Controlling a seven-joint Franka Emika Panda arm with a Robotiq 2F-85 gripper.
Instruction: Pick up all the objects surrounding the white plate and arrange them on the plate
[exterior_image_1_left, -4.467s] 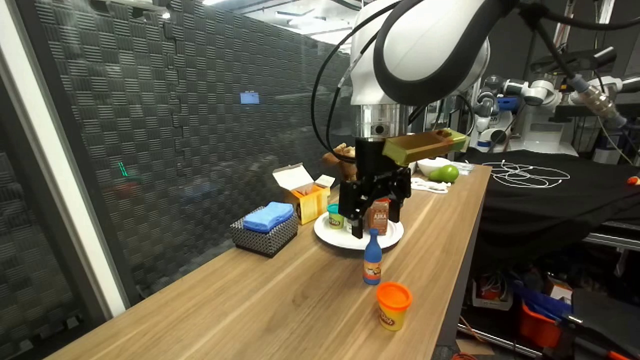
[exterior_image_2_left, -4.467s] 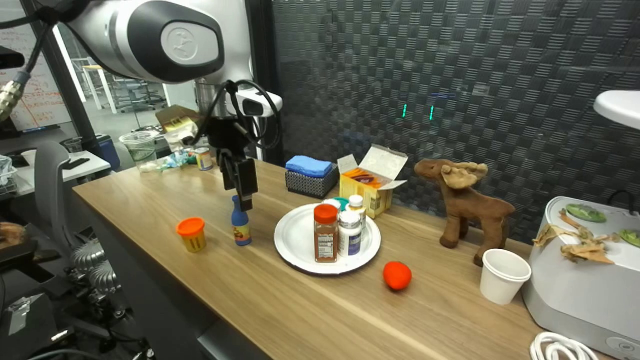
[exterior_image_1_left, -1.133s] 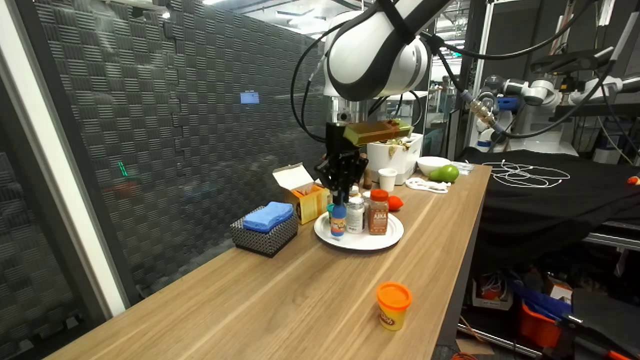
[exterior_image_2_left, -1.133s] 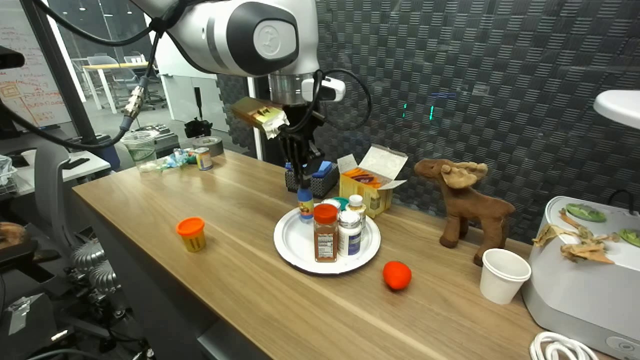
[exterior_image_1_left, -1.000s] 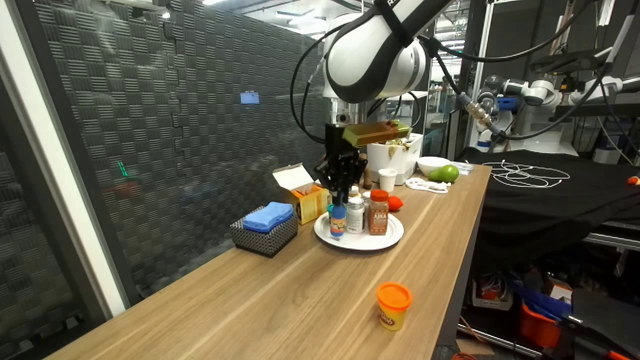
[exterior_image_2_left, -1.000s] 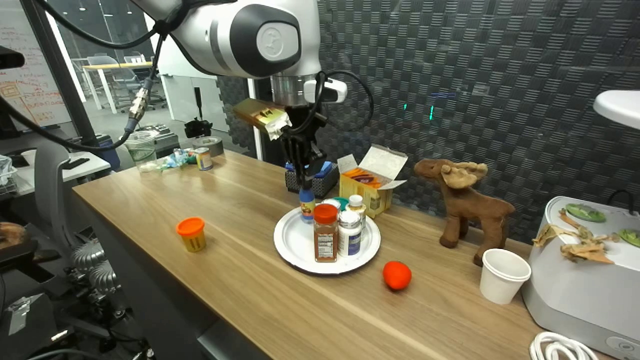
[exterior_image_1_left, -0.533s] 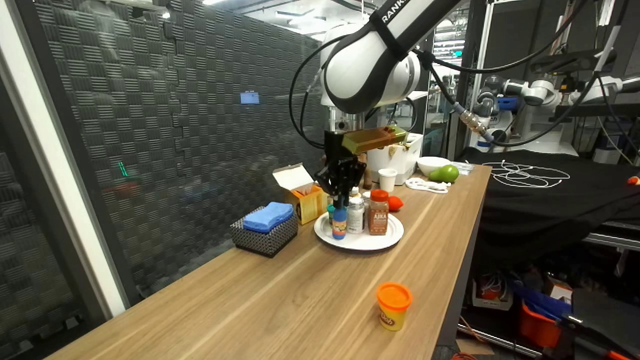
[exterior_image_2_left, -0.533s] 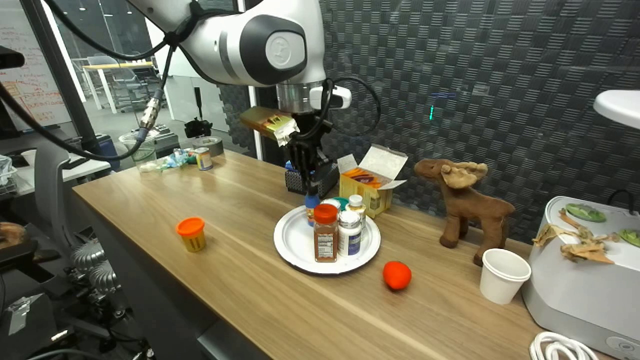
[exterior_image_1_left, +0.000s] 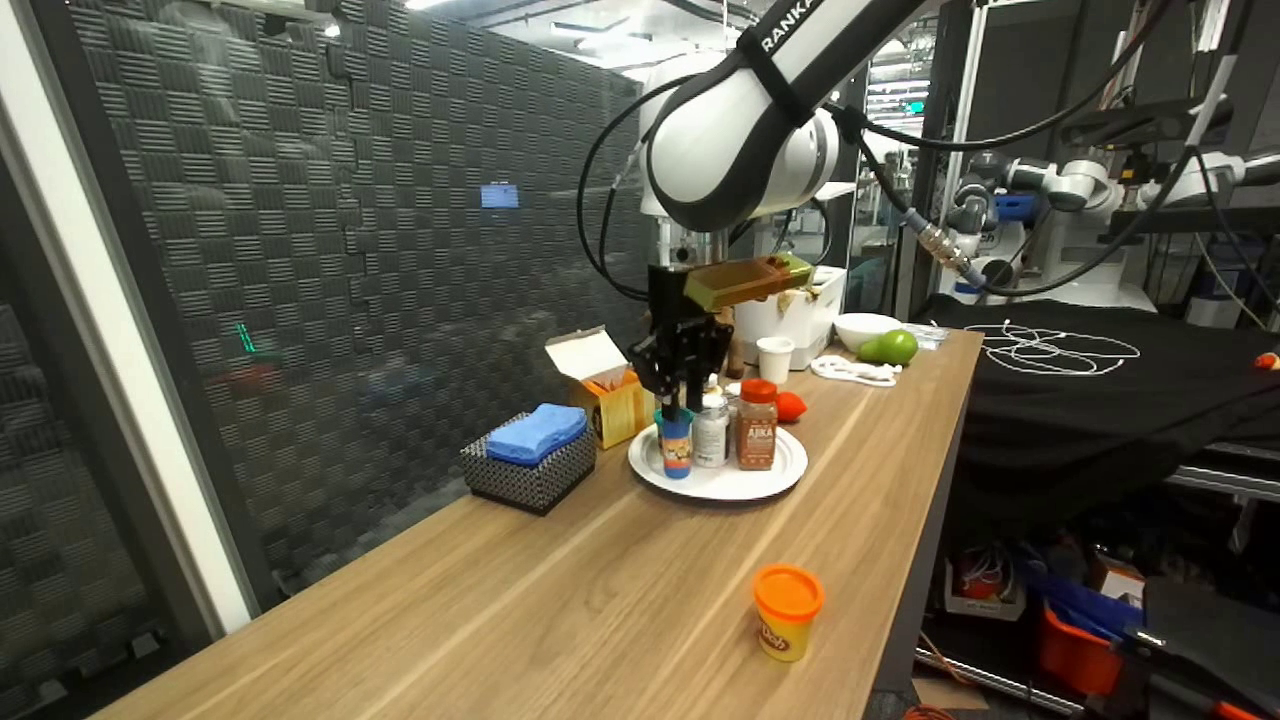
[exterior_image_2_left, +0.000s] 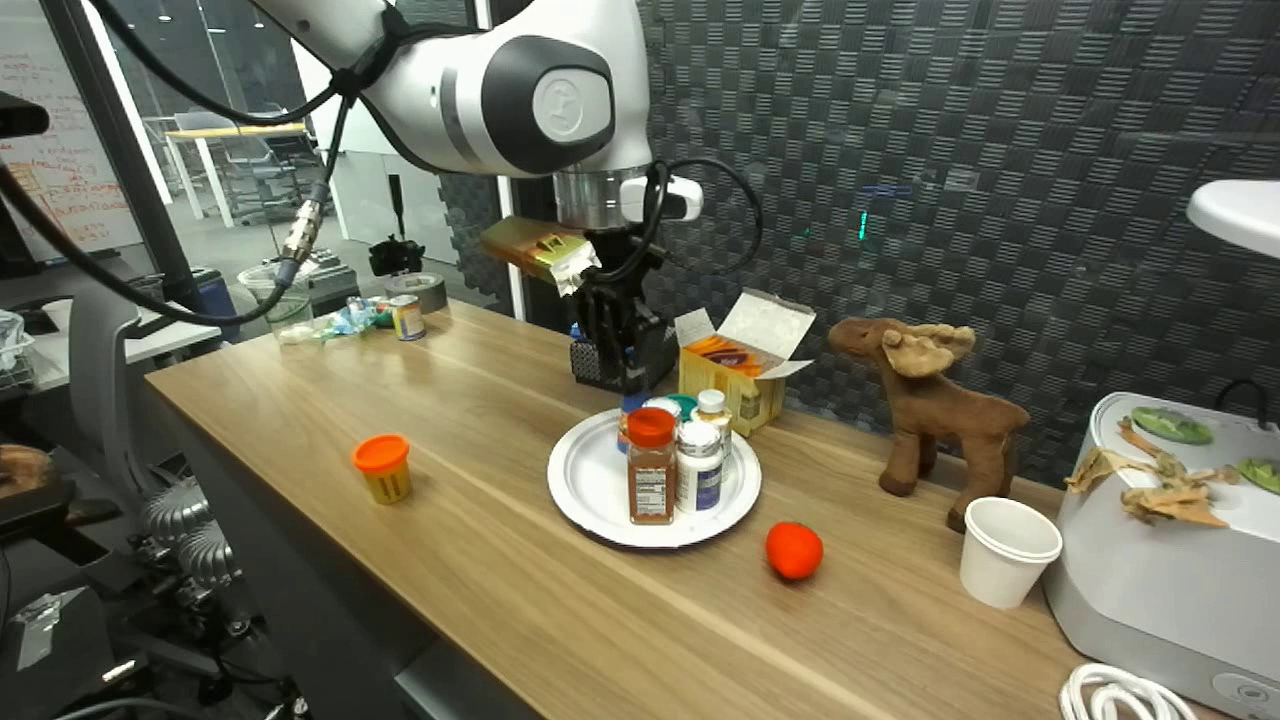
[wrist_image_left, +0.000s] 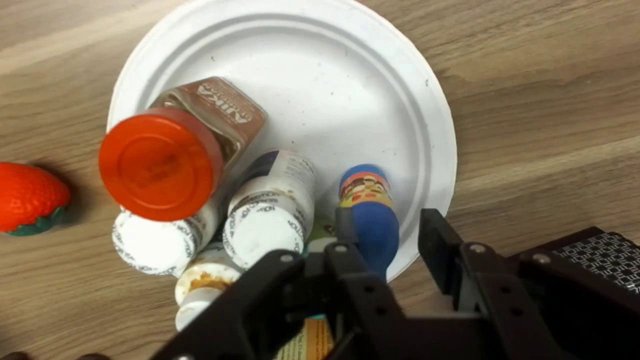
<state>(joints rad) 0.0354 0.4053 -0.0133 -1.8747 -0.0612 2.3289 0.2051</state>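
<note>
One wood-grain table (exterior_image_1_left: 560, 600), white plate (wrist_image_left: 325, 100), dark patterned wall (exterior_image_2_left: 960, 110)

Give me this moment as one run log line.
gripper: open around blue bottle | blue bottle: standing on white plate | orange-lidded Play-Doh tub: on wooden tabletop, off white plate

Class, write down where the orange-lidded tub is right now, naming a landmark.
In an exterior view, the orange-lidded tub stands upright on the wooden table, left of the white plate, near the table's long edge.
</note>
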